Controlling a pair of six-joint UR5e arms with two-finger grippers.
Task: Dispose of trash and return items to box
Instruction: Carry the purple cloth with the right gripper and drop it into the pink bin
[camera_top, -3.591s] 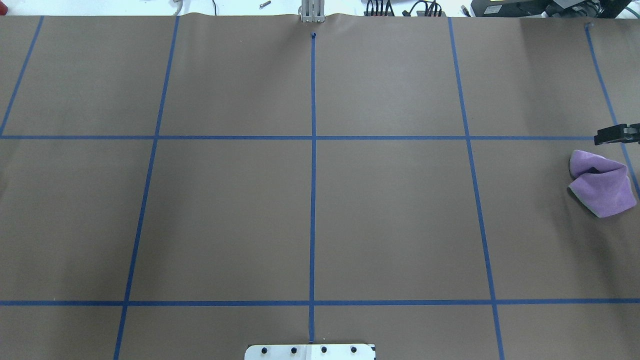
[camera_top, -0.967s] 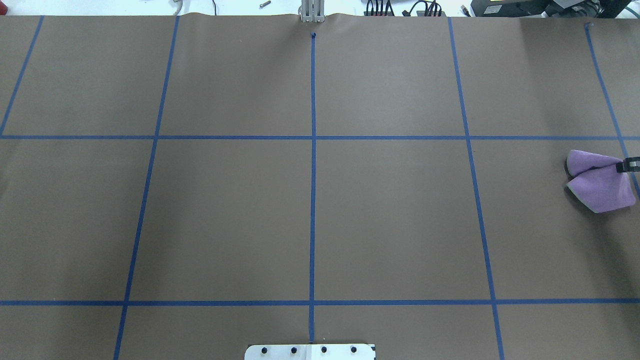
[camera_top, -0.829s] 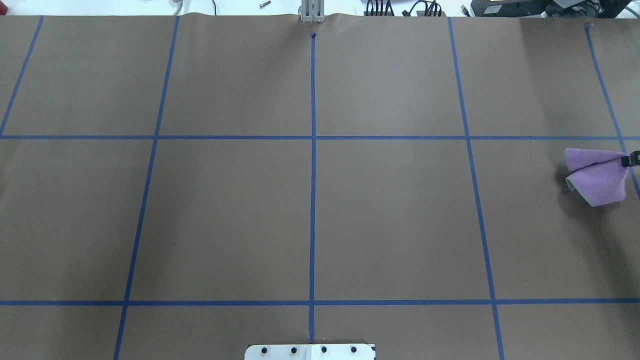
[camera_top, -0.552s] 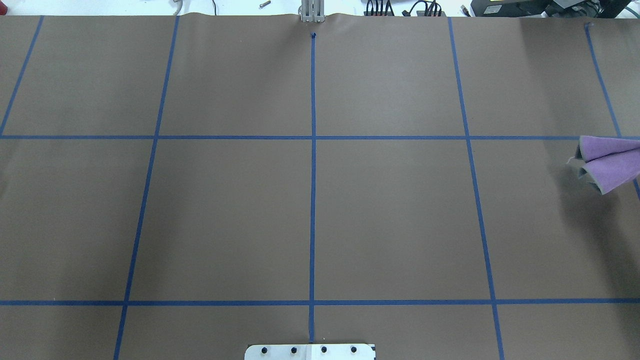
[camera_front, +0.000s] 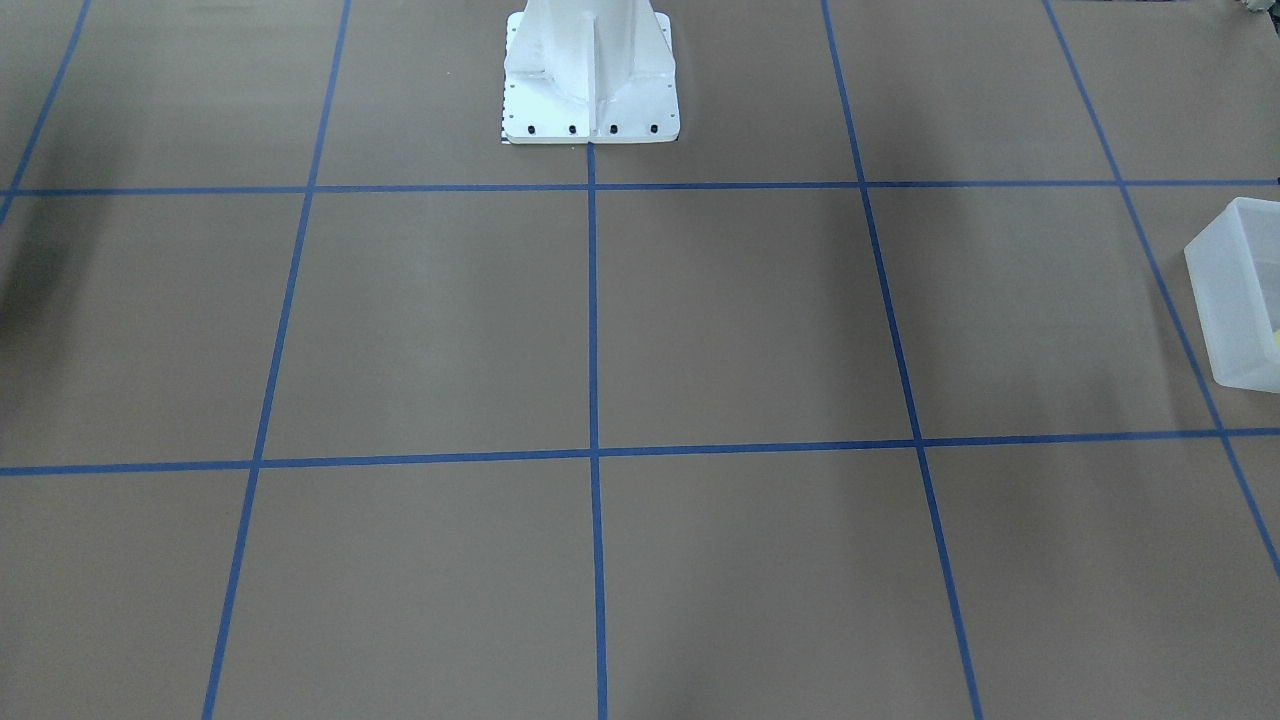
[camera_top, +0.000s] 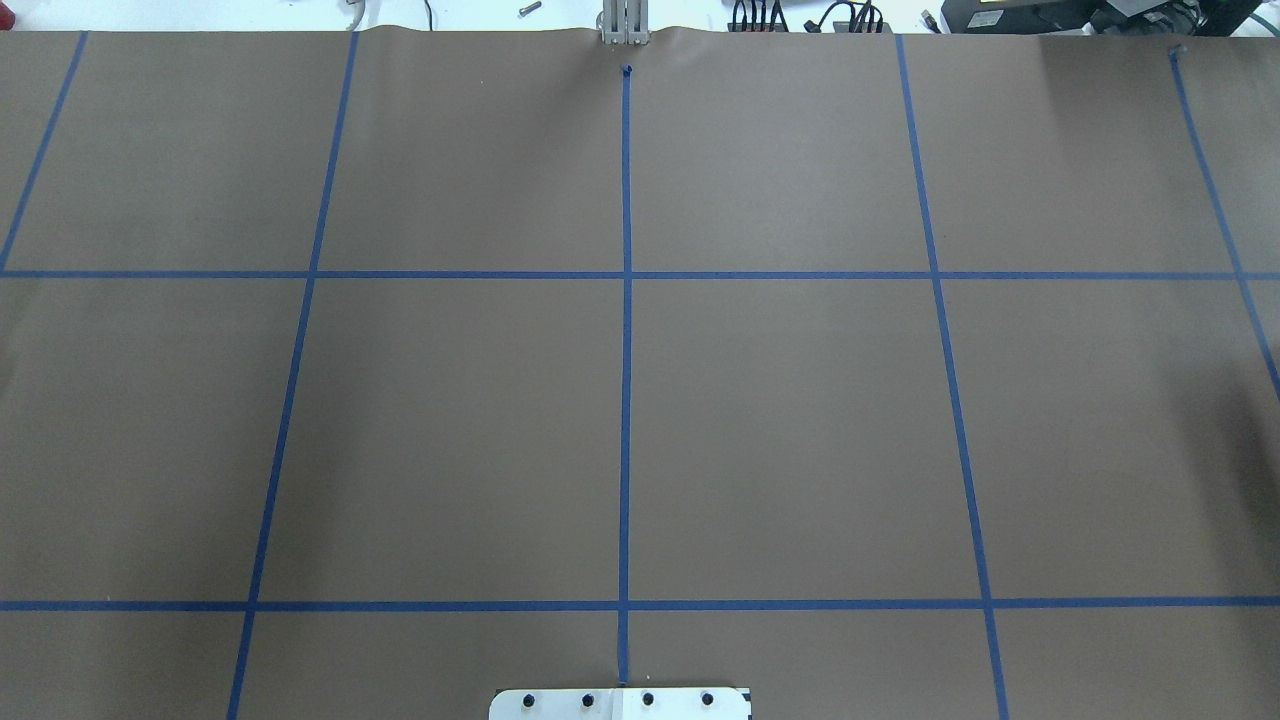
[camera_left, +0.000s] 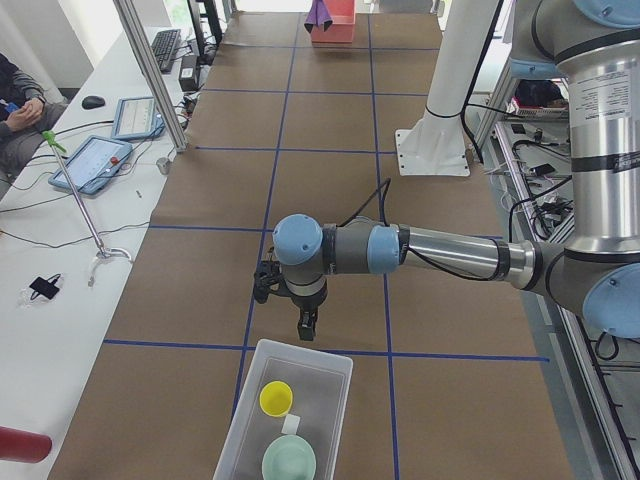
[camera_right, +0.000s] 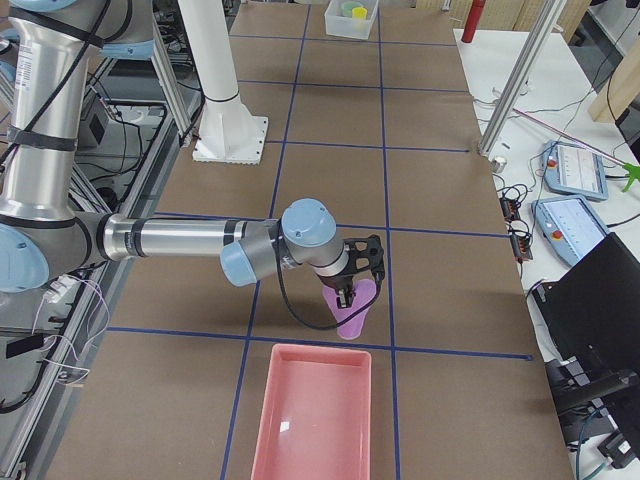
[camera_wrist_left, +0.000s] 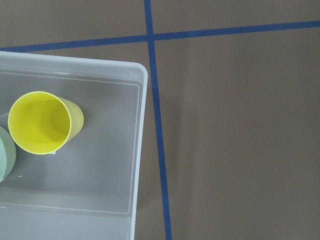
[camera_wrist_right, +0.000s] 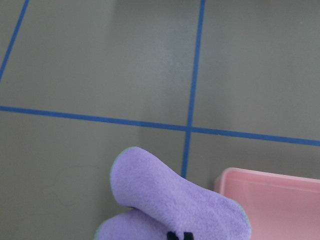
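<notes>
The frosted box (camera_left: 330, 352) holds the yellow cup (camera_left: 276, 398) and the mint-green bowl (camera_left: 289, 462). The left wrist view looks down on the box rim (camera_wrist_left: 142, 125), the cup (camera_wrist_left: 42, 121) and the edge of the bowl (camera_wrist_left: 5, 152). My left gripper (camera_left: 305, 326) hangs just beyond the box's far rim; I cannot tell whether it is open. My right gripper (camera_right: 346, 296) is shut on the purple wad (camera_right: 354, 308) and holds it above the table beside a pink tray (camera_right: 312, 410). The right wrist view shows the wad (camera_wrist_right: 170, 200) and the tray's corner (camera_wrist_right: 270, 200).
The white robot pedestal (camera_front: 590, 70) stands at mid table. The box also shows at the table's end in the front-facing view (camera_front: 1238, 300). Aluminium posts (camera_left: 150, 80) and a side desk with tablets (camera_left: 90, 160) border the far edge.
My right gripper closed on the purple wad, lifted it off the table and carried it out past the right edge of the overhead view.
</notes>
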